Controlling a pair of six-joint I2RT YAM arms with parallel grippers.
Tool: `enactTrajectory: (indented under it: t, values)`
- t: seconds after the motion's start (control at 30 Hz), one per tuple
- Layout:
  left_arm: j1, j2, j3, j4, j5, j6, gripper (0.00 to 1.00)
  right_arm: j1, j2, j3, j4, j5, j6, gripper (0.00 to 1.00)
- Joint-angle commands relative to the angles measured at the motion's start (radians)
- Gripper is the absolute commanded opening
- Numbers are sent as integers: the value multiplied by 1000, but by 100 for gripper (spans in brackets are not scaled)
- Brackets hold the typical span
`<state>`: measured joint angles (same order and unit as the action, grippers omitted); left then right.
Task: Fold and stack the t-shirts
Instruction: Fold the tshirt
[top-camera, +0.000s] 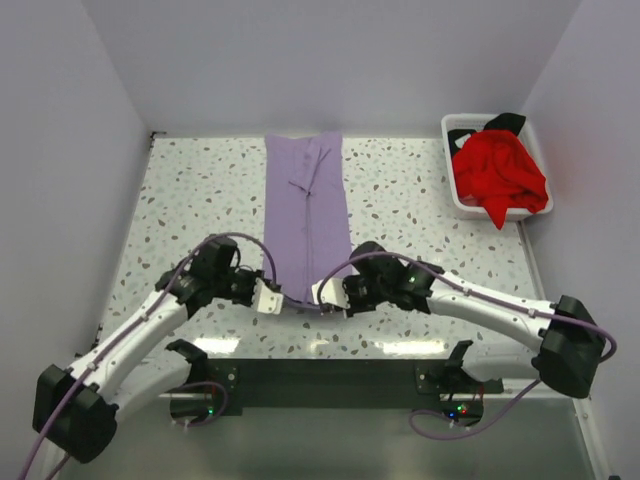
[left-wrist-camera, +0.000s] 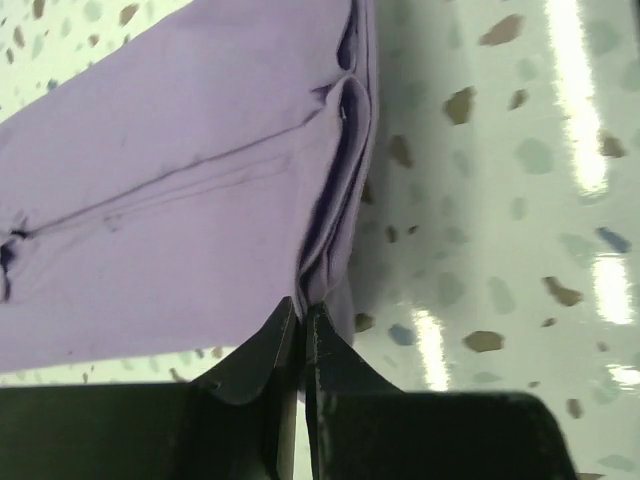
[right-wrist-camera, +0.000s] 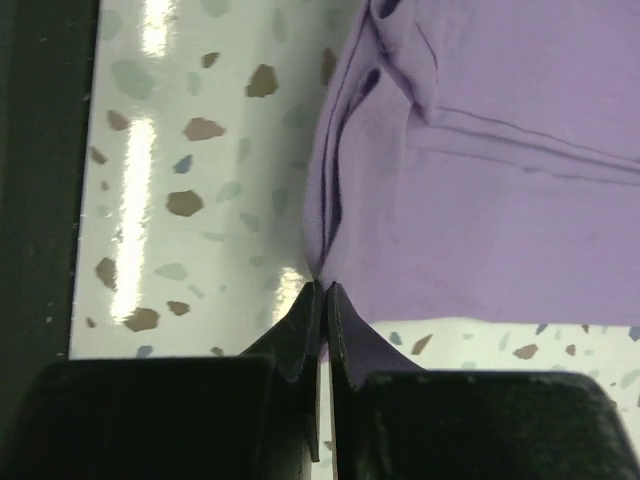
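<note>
A lavender t-shirt (top-camera: 308, 210), folded into a long narrow strip, lies on the speckled table from the back edge toward the arms. My left gripper (top-camera: 279, 301) is shut on its near left corner; in the left wrist view the cloth's (left-wrist-camera: 180, 190) folded edge is pinched between the black fingertips (left-wrist-camera: 330, 345). My right gripper (top-camera: 318, 296) is shut on the near right corner, where purple cloth (right-wrist-camera: 490, 190) bunches into the closed fingertips (right-wrist-camera: 303, 320). A red t-shirt (top-camera: 499, 172) is heaped in the basket with a black one (top-camera: 507, 122) partly showing behind it.
The white plastic basket (top-camera: 453, 190) stands at the back right corner of the table (top-camera: 200, 200). Grey walls enclose the left, back and right sides. A dark mounting bar (top-camera: 320, 382) with both arm bases runs along the near edge.
</note>
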<state>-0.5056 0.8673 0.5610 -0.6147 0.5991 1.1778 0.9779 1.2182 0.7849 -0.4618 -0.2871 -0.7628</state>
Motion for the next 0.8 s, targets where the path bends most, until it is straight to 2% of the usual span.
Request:
enactTrajectory:
  t: [0.0,0.23,0.37,0.53,0.77]
  values:
    - [87,137,108,46,36,92,0,-79,73,112,0,-81,-104,0]
    - [165,370,237,210,36,148,0,-273,304,299,29,-178,-296,0]
    - [211,530,344,279,36,164,0,-334,449,447,-1,-236,-383,0]
    - [265,691,514,293,34,158,0,-409,604,618,-24,-285,-446,0]
    - [280,887,655,346,5,154,2,-484,788,804,-35,-314,-480,0]
